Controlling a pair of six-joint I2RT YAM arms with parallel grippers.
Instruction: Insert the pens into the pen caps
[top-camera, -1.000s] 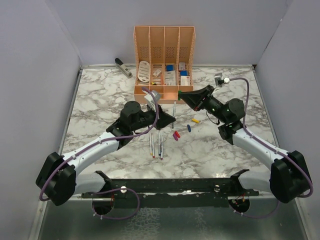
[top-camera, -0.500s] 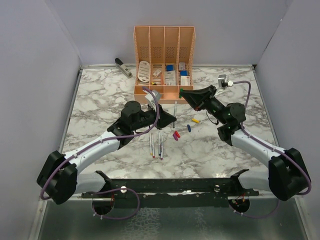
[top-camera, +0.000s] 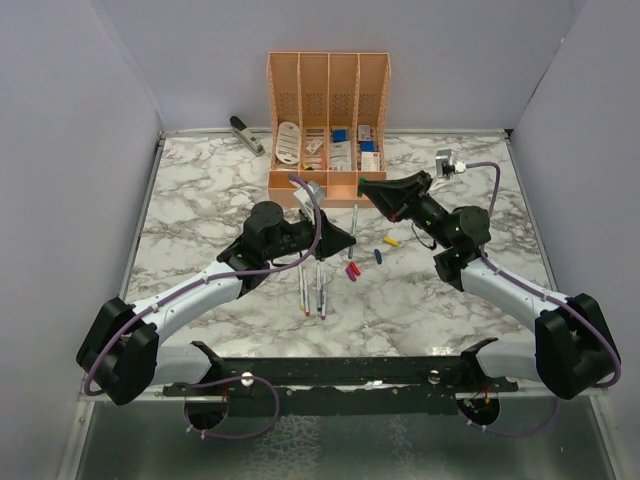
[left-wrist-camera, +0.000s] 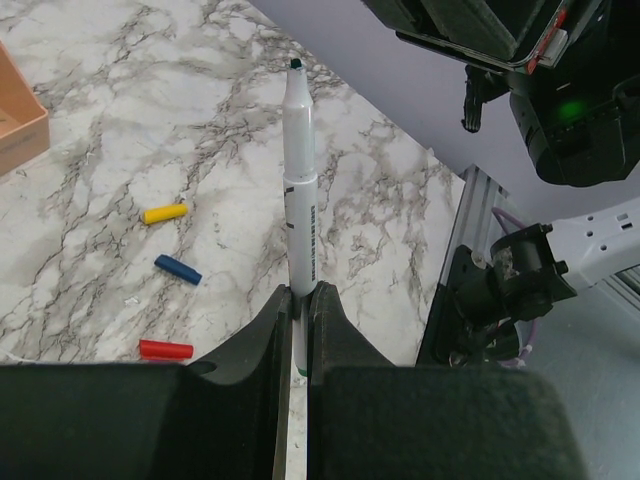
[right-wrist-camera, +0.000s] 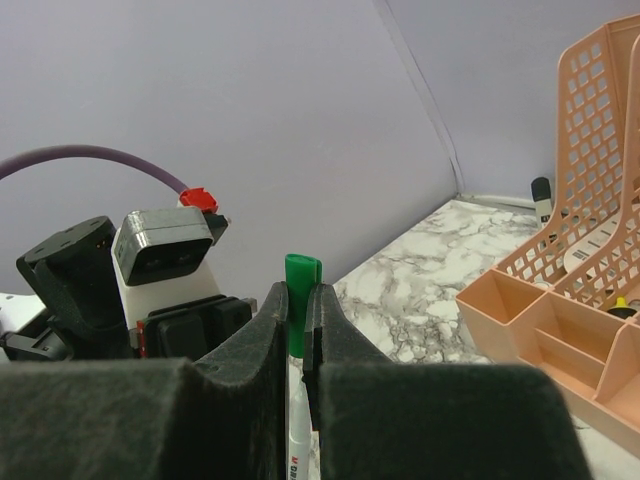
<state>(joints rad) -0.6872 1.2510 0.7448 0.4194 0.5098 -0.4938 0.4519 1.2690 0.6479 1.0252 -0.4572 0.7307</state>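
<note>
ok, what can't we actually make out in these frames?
- Right wrist view: open end of the green cap, buried between the right fingers.
- Left wrist view: rear end of the pen, hidden between the left fingers.
- Top view: alignment of pen tip and cap, too small to judge.
- Top view: organiser contents, too small.

— What stands at the back of the marble table (top-camera: 190, 210)?
— A peach organiser (top-camera: 328, 80) holding white and blue items. A grey pen-shaped item lies just left of it, near the back edge.
</note>
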